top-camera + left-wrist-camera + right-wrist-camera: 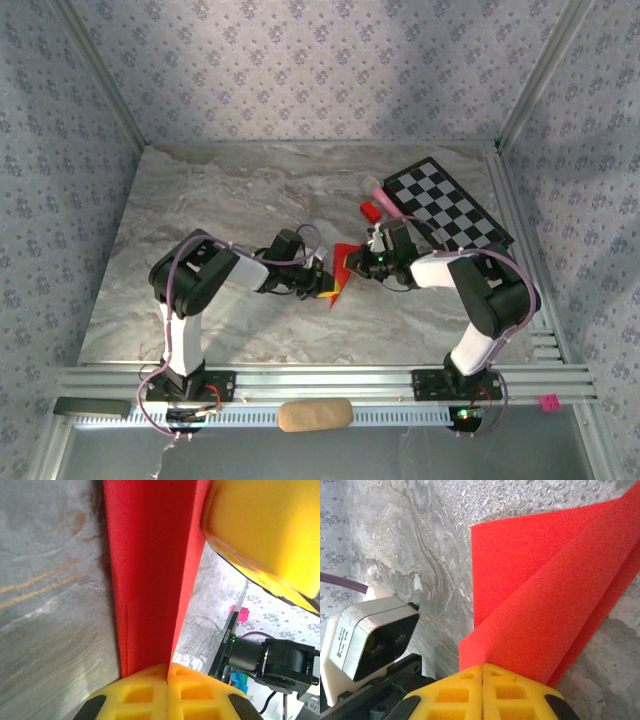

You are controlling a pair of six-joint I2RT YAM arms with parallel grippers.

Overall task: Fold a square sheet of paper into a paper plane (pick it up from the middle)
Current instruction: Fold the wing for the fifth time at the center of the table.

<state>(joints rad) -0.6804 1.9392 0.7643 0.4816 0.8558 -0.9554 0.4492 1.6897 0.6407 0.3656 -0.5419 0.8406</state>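
Observation:
The bright red paper (342, 264) is folded into narrow layers and hangs just above the marble table between both grippers. My left gripper (325, 282) is shut on its lower left edge; in the left wrist view the yellow jaws (167, 672) pinch the folded red paper (150, 580), which runs straight up the frame. My right gripper (366, 262) is shut on the opposite edge; in the right wrist view its yellow jaws (483, 672) clamp the creased red paper (545, 610), whose flaps fan out to the upper right. The right gripper's yellow finger (265, 530) shows at the upper right of the left wrist view.
A black-and-white checkerboard (447, 204) lies at the back right. A small red block (371, 210) and a pink piece (381, 194) sit beside it. A tan oval object (314, 414) rests on the front rail. The left arm's camera housing (367, 640) is close to the right gripper.

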